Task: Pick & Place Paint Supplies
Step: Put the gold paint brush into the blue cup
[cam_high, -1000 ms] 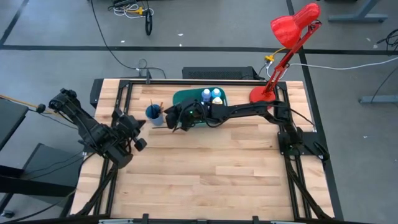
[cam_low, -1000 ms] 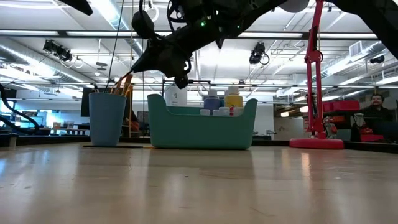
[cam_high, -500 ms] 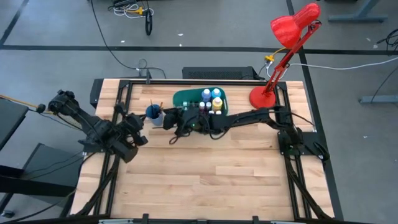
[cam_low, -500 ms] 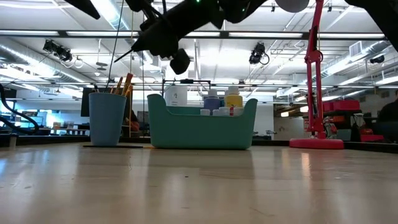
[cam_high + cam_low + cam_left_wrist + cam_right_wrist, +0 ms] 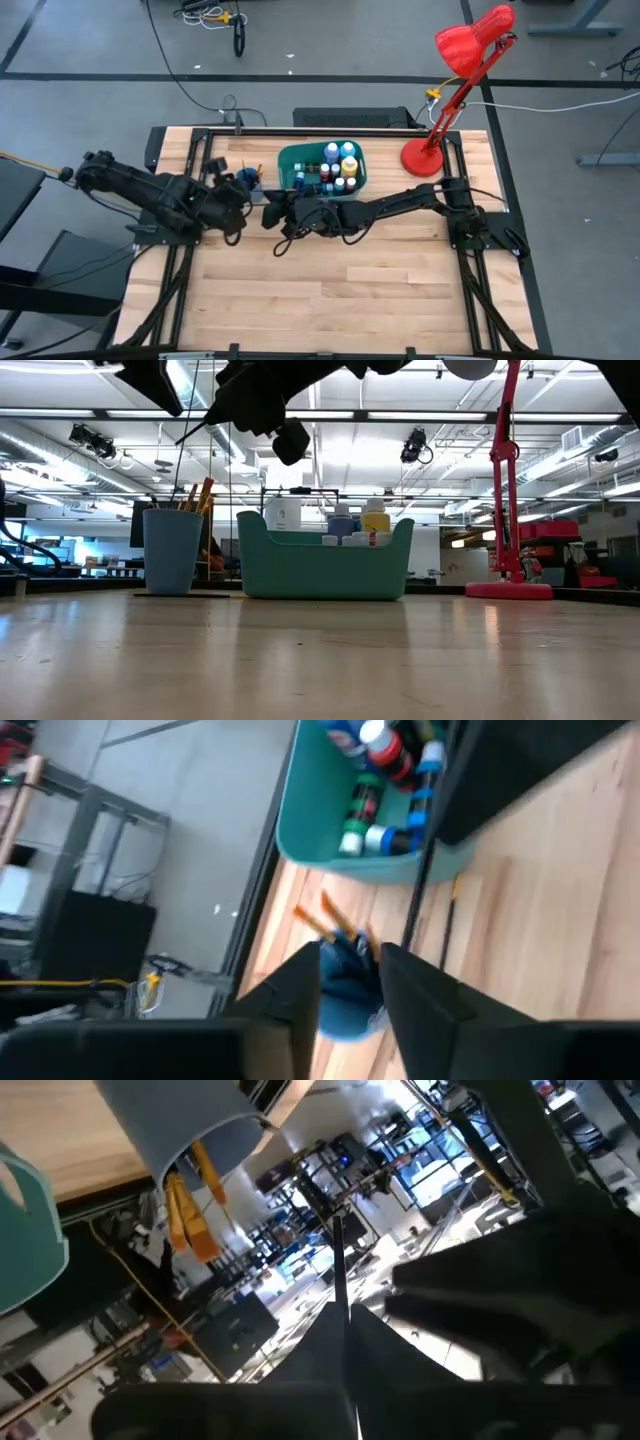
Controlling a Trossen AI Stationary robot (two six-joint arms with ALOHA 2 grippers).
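Your left gripper [image 5: 232, 208] sits left of centre, fingers parted, empty, near the blue cup [image 5: 247, 180]. Your right gripper [image 5: 275, 214], mid-frame, is clenched on a thin brush [image 5: 340, 1285]. Paint bottles [image 5: 336, 172] fill the teal bin [image 5: 290, 158], upper centre.

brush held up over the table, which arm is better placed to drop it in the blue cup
Left. The right gripper is shut on the brush and hangs above the table just in front of the blue cup. The left gripper holds nothing, but is nearer the cup and points down more.
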